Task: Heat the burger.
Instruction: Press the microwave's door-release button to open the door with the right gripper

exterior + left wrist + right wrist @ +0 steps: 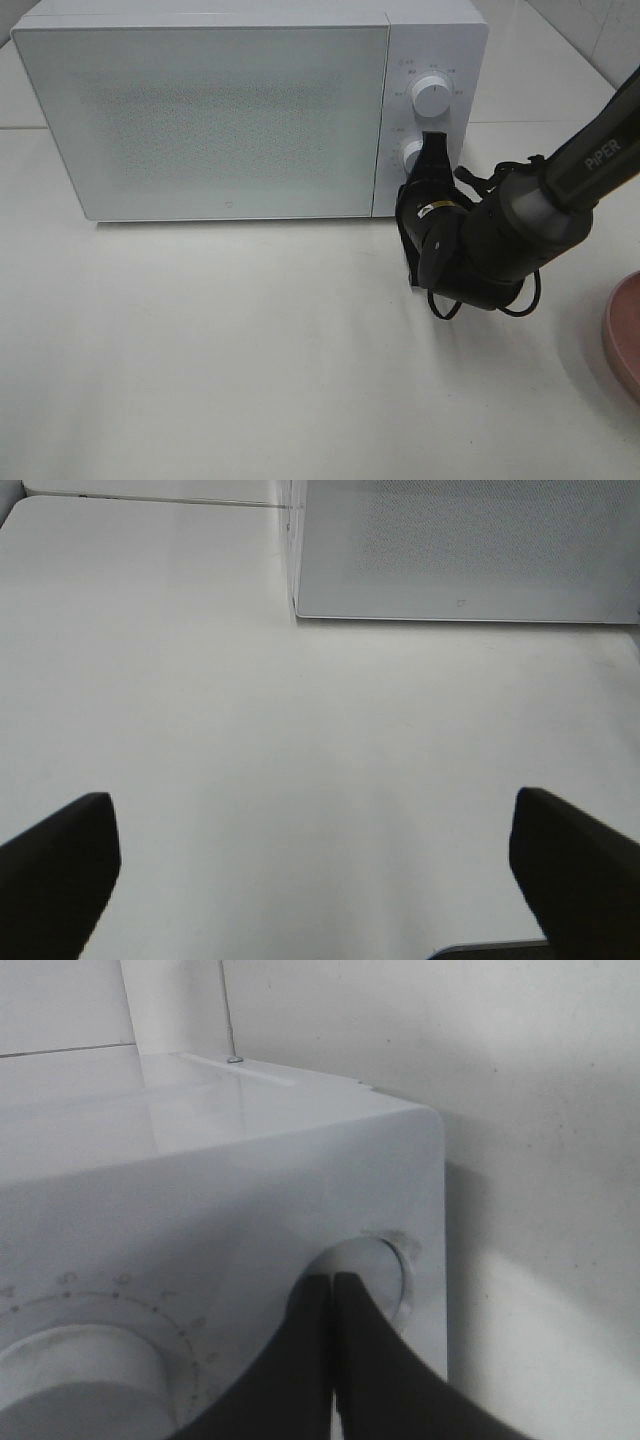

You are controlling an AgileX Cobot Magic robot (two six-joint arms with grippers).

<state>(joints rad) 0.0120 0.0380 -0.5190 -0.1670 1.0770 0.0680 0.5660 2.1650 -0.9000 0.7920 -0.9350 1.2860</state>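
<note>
The burger is out of view. The white microwave [200,110] stands at the back of the table with its door closed, and its lower front corner [460,550] also shows in the left wrist view. My right gripper [432,142] is shut, with its fingertips together against the microwave's lower knob [411,156]. In the right wrist view the shut right gripper [332,1282] meets that knob [385,1260], with the other dial [80,1375] beside it. My left gripper [315,865] hangs open over bare table in front of the microwave, with nothing between its fingers [60,870].
The rim of a round pink plate [625,335] shows at the right edge of the table. The upper knob [431,93] sits above the one being touched. White tabletop [250,350] stretches in front of the microwave.
</note>
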